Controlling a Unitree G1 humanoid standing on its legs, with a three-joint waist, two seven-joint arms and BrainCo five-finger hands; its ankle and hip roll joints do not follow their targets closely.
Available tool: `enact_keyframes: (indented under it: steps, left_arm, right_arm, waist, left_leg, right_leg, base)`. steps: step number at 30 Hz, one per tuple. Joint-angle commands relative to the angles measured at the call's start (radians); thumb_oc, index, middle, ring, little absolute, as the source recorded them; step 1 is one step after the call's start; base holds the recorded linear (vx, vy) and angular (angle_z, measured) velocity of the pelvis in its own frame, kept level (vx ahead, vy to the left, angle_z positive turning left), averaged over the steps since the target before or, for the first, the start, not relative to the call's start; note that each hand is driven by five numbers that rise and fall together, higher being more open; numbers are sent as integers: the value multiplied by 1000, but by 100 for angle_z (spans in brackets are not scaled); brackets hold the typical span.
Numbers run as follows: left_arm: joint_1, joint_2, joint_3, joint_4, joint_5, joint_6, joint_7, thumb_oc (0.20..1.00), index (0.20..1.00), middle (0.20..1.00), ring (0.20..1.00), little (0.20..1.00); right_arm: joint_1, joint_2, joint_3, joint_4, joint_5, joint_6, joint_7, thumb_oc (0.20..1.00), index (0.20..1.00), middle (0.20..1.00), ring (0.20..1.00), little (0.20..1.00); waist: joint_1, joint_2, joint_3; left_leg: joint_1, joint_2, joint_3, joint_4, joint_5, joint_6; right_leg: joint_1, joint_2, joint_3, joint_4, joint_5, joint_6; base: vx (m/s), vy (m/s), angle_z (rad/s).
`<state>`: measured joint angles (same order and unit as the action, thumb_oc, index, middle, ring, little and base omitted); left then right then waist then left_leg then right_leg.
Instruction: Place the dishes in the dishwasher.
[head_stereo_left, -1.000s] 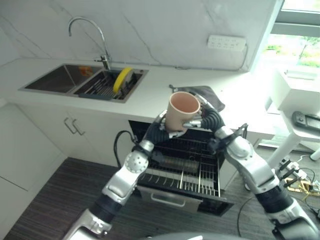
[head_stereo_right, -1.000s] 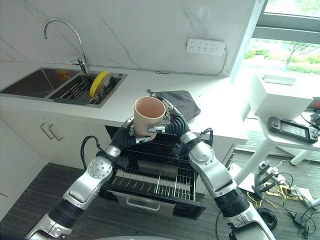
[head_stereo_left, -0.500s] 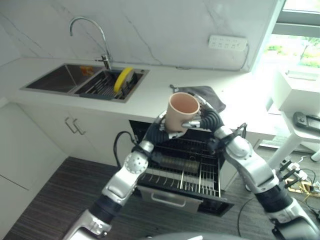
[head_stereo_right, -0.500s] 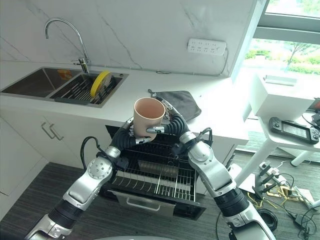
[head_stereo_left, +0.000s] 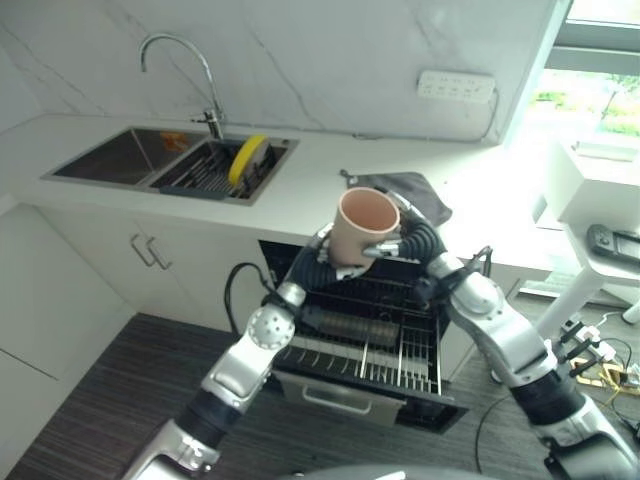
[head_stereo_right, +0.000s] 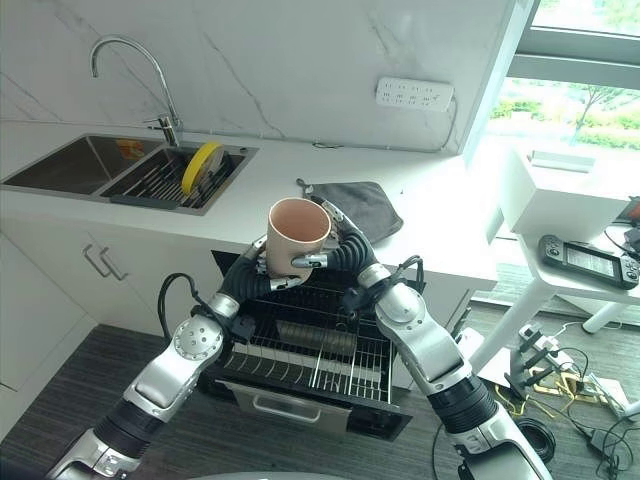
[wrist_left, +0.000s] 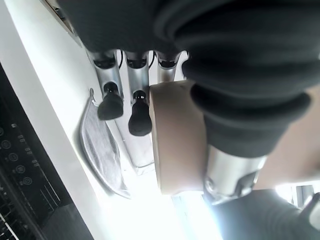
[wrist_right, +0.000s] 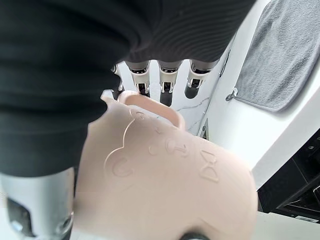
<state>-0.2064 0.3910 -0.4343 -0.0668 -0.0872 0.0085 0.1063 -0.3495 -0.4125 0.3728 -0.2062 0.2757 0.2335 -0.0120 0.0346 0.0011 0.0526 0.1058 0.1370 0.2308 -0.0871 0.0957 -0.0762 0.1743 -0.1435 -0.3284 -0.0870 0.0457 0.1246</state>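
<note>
A pale pink mug (head_stereo_left: 360, 230) is held upright in the air between my two hands, above the pulled-out dishwasher rack (head_stereo_left: 372, 345). My left hand (head_stereo_left: 312, 265) comes up from the lower left and grips the mug's lower left side. In the left wrist view the mug (wrist_left: 175, 145) sits against that hand, with two fingers (wrist_left: 111, 95) lying free beside it. On the mug's right side is my right hand (head_stereo_left: 420, 240), its thumb across the front of the cup. In the right wrist view the mug (wrist_right: 165, 185) sits between thumb and fingers (wrist_right: 164, 85).
A yellow plate (head_stereo_left: 245, 160) stands in the sink's drying rack, below the tap (head_stereo_left: 180, 60). A grey towel (head_stereo_left: 425, 195) lies on the white counter (head_stereo_left: 300, 195) behind the mug. A white side table (head_stereo_left: 600, 200) with a dark controller (head_stereo_left: 615, 240) stands at the right.
</note>
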Motion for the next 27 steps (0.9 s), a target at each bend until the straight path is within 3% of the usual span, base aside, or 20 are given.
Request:
enact_keyframes:
  steps: [1,2,3,9,27]
  left_arm:
    - [-108,22,-53,-22,64,-102,-26,200,200,200,200,200]
    - [-107,22,-53,-22,64,-103,-27,200,200,200,200,200]
    - [-105,23,-55,-20,66,-107,-27,200,200,200,200,200]
    - [-112,23,-62,-11,66,-112,-28,200,200,200,200,200]
    - [-98,21,-63,-6,69,-129,-36,200,200,200,200,200]
  right_arm:
    - [-176,65,35,-44,2,-46,24,551,551,551,551,551]
    - [-176,65,35,-45,0,-47,25,294,294,294,294,294]
    - [-176,65,35,-49,-7,-49,32,200,200,200,200,200]
    - [-184,62,41,-50,-5,-103,40,200,200,200,200,200]
    - [-190,38,22,-78,-97,-168,39,200,200,200,200,200]
  waist:
    - [11,-64,13]
    - [11,-64,13]
    - [11,-63,13]
    - [13,-64,13]
    - [9,-58,10]
  left_leg:
    - [84,56,10,0,-179,-11]
    - [84,56,10,0,-179,-11]
    - [84,56,9,0,-180,-11]
    - [84,57,9,0,-179,-12]
    - [81,54,8,0,-181,-9]
  right_leg:
    - [15,-35,31,0,-71,23]
    - [15,-35,31,0,-71,23]
    - [14,-35,32,0,-71,23]
    - [15,-34,32,0,-72,24]
    - [10,-35,38,0,-72,22]
  base:
    - [0,0,0]
    - [0,0,0]
    - [0,0,0]
    - [0,0,0]
    - [0,0,0]
